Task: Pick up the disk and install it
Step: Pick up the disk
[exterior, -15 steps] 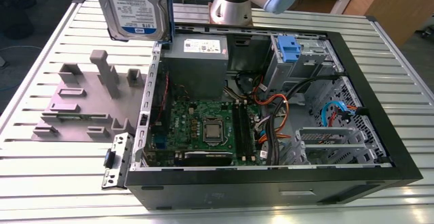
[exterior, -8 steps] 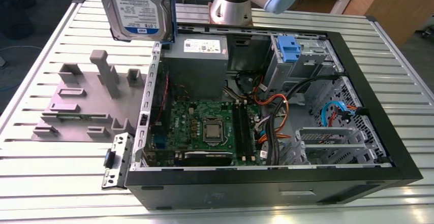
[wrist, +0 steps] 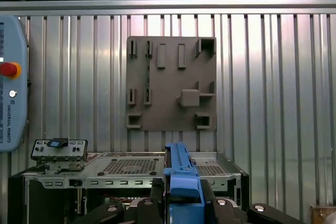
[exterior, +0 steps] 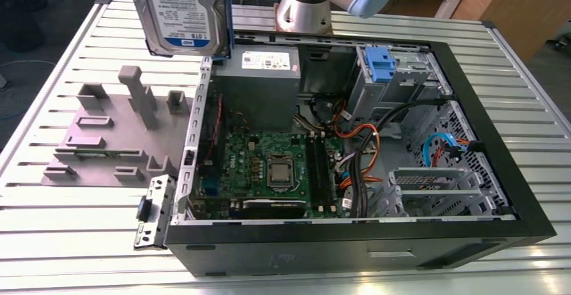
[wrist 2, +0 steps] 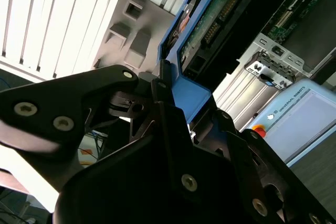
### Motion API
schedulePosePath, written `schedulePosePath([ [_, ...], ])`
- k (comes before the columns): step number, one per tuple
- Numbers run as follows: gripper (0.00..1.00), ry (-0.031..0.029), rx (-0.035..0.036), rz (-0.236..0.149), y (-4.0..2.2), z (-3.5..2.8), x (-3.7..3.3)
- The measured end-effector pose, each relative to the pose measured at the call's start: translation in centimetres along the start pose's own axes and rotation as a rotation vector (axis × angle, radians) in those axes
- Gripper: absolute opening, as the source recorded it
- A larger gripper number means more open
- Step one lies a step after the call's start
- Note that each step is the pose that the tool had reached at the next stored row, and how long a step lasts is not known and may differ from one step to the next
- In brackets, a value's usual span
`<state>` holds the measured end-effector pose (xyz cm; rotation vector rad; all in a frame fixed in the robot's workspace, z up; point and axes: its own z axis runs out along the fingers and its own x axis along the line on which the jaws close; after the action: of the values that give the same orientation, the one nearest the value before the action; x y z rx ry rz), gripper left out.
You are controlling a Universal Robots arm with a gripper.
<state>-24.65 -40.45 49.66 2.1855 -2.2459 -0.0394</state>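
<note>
Held the disk upright in the clenched tool by its blue edge rails, open computer case below the tool. Judged rigid, fairly heavy, shock-sensitive; best taken by the rails alone.

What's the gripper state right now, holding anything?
Gripper: closed on the disk, clamped at its blue carrier rail, disk raised above the table.

Bright, even light is washing the ribbed silver metal table, glaring white off its slats in the second wrist view, where the black gripper is sitting in shadow; the open black computer case is shading its interior.
</note>
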Motion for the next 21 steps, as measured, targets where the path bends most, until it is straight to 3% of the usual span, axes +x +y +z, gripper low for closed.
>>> schedulePosePath([
  [10, 0.36, 0.0002, -0.0001, 0.0, -0.11, -0.01, 0.01],
  [21, 0.36, 0.0002, -0.0001, 0.0, -1.9, -0.03, -0.03],
])
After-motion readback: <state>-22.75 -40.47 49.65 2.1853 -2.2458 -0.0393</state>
